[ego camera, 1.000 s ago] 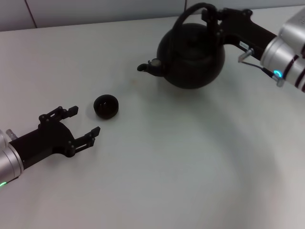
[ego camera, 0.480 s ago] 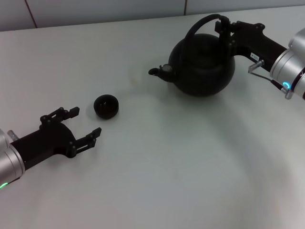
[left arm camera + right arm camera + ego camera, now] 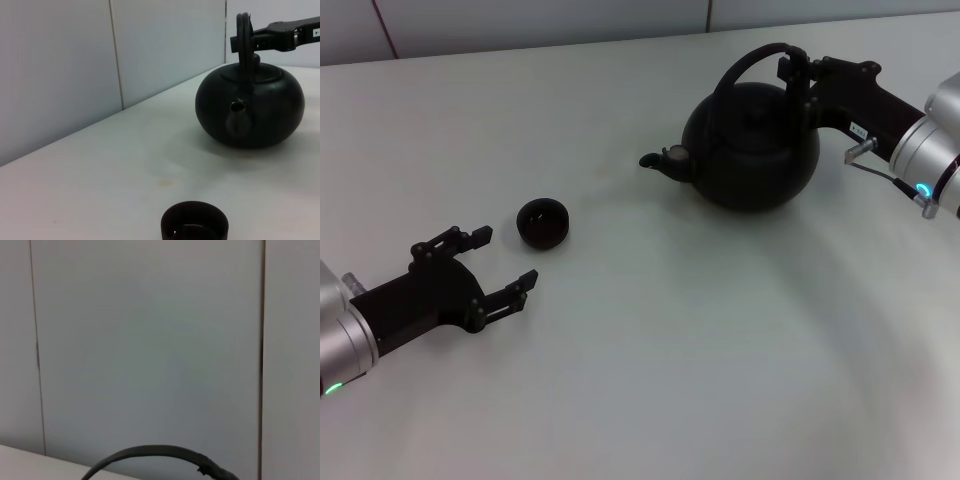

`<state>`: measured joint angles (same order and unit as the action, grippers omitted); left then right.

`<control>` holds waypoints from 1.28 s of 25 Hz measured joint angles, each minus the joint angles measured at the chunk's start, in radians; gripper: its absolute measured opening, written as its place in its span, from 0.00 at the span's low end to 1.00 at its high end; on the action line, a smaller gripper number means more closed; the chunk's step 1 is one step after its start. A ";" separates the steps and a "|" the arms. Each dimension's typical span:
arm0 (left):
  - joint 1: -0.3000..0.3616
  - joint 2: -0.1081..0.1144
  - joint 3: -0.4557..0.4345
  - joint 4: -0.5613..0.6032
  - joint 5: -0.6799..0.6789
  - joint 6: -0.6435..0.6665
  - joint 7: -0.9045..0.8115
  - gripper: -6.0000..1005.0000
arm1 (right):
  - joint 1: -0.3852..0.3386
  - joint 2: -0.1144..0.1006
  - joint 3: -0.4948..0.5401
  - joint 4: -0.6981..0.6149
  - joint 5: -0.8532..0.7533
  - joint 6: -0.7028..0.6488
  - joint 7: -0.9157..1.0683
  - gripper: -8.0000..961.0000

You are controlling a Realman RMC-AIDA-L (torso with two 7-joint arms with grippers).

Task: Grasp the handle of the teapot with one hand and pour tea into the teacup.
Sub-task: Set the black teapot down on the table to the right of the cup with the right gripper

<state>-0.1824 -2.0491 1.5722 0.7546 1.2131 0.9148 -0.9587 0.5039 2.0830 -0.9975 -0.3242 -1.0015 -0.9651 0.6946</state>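
The round matte-black teapot point(image 3: 752, 150) stands upright at the back right of the white table, its stubby spout pointing left toward the teacup. My right gripper point(image 3: 798, 72) is shut on the right side of the arched handle point(image 3: 745, 62). The tiny black teacup point(image 3: 542, 222) sits at centre left. Just in front of the teacup and to its left, my left gripper point(image 3: 507, 258) rests open and holds nothing. The left wrist view shows the teacup point(image 3: 194, 227) close by and the teapot point(image 3: 255, 107) beyond it. Only the handle's arc point(image 3: 155, 452) shows in the right wrist view.
A grey panelled wall point(image 3: 520, 25) runs along the far edge of the white table point(image 3: 670, 350). A faint stain point(image 3: 165, 182) marks the tabletop between the teacup and the teapot.
My right gripper has carried the teapot to the right and nearer to me, away from the teacup. The left gripper has drifted slightly nearer, still open.
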 joint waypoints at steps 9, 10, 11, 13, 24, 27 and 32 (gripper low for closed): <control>0.000 0.000 0.000 0.000 0.002 0.003 0.000 0.79 | -0.001 0.001 0.047 0.047 0.000 -0.010 -0.058 0.10; 0.000 0.000 0.000 0.000 0.002 0.003 0.000 0.79 | -0.001 0.001 0.047 0.049 0.000 -0.014 -0.063 0.10; 0.000 0.000 0.000 0.000 0.002 0.003 0.000 0.79 | -0.003 0.001 0.046 0.053 0.000 -0.025 -0.068 0.10; 0.000 0.000 0.000 0.000 0.003 0.004 0.000 0.79 | -0.010 0.002 0.045 0.062 0.000 -0.061 -0.075 0.10; -0.003 0.000 0.002 0.002 0.003 0.006 0.000 0.79 | -0.044 0.002 0.071 0.064 0.000 -0.124 -0.076 0.24; -0.002 0.000 0.000 0.004 0.003 0.006 -0.001 0.79 | -0.075 0.002 0.071 0.064 0.000 -0.184 -0.076 0.37; 0.005 0.000 0.000 0.008 0.003 0.004 -0.003 0.79 | -0.138 0.001 0.072 0.059 0.000 -0.272 -0.070 0.59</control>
<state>-0.1779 -2.0491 1.5723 0.7624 1.2164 0.9193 -0.9615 0.3656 2.0838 -0.9259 -0.2649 -1.0014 -1.2369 0.6243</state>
